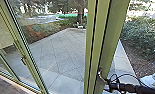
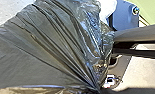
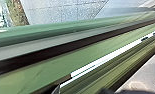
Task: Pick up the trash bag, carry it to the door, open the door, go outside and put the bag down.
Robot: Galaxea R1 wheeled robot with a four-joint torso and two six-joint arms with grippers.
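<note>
Left gripper (image 2: 99, 89): fingers clamped on black plastic trash bag (image 2: 48, 50); right gripper (image 1: 102, 77), lower right of head view, at green metal door frame (image 1: 113, 32); its state cannot be determined.

High head and close right wrist views share green framing (image 1: 113, 25).

In the head view, the green door frame (image 1: 104, 37) hides a strip of paving (image 1: 58, 55); its top and foot are cut off. The right arm (image 1: 125, 87) leaves at the picture's edge, beside a whitish shape (image 1: 149, 80) too blurred to name. A pale thing (image 1: 80, 25) below the tree trunk (image 1: 80, 12) is too small to tell. In the left wrist view, edges crop the black trash bag (image 2: 43, 50).
</note>
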